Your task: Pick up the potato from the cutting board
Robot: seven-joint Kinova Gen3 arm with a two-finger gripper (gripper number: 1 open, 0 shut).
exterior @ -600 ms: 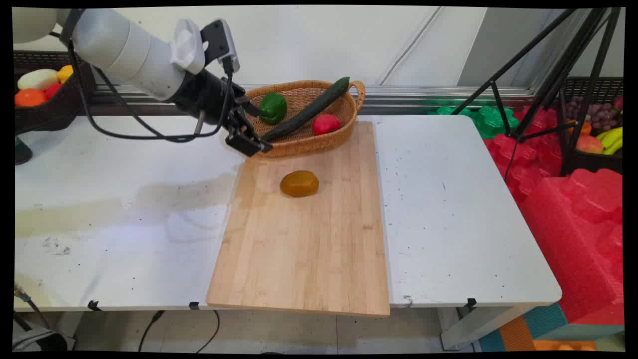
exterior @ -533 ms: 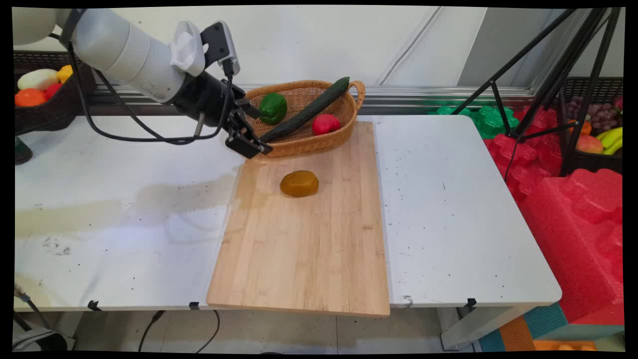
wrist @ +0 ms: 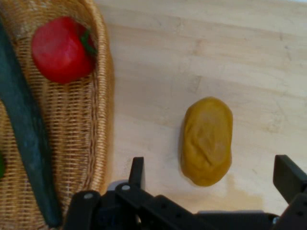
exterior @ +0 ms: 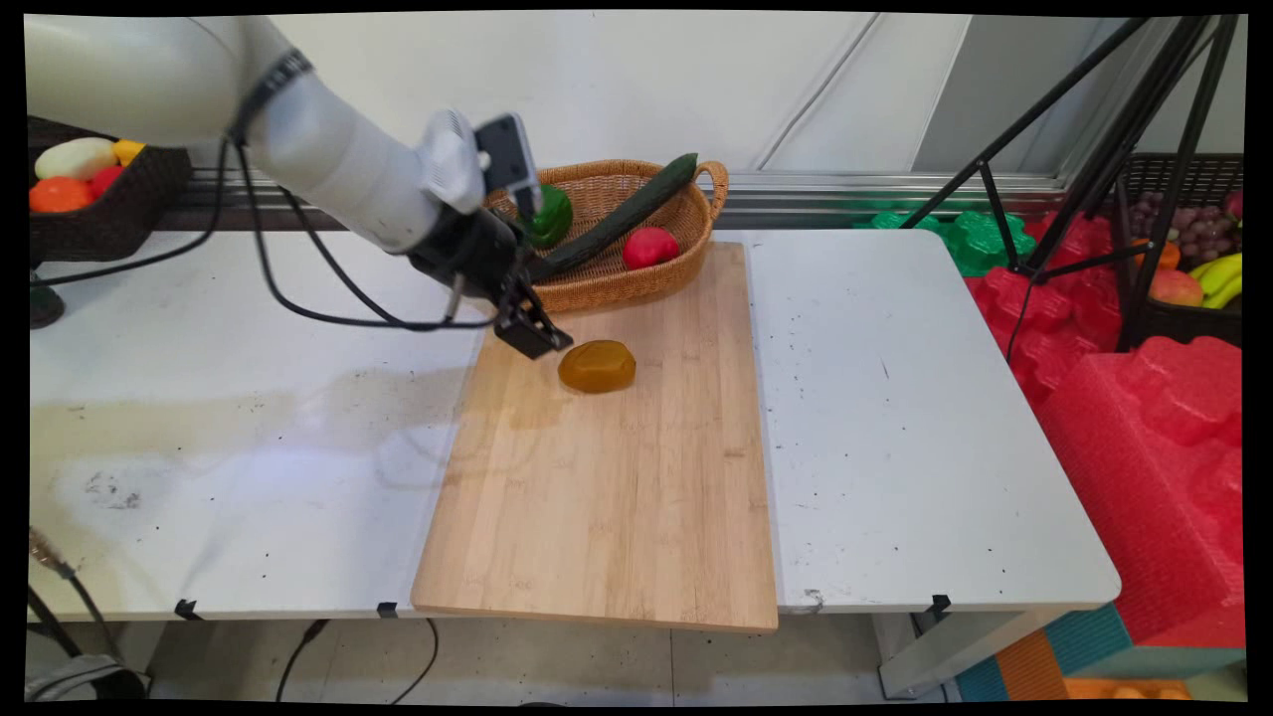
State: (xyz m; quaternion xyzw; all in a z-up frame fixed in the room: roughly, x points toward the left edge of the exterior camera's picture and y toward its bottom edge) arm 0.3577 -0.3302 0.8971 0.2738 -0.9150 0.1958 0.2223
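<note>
End effector (exterior: pixel 537 336) sits low over the far-left part of the wooden cutting board (exterior: pixel 607 497), angled down and toward the yellow-brown potato-like item (exterior: pixel 597 366), which lies flat on the board by itself, long axis roughly across the board in the main view. In the hand view the item (wrist: pixel 206 141) is between the two fingers (wrist: pixel 137 173), nearer the left one than the right, and just ahead of the tips; no contact visible. Fingers spread wide with nothing held, wider than the item's narrow side, so the opening looks lined up to straddle it across its short axis. The item is well apart from other objects on the board, so there's free room on both sides for the fingers. Wicker basket (exterior: pixel 636 283) sits at the board's far edge, just beside the end effector's wrist; it holds a green pepper (exterior: pixel 550 214), partly hidden by the arm, a long dark cucumber (exterior: pixel 617 214) leaning diagonally with its tip over the rim, and a red tomato (exterior: pixel 649 247). In the hand view the basket rim (wrist: pixel 106 96) is close on the left finger's side, near the item but not touching it. Board rests on the white worktop (exterior: pixel 895 418).
</note>
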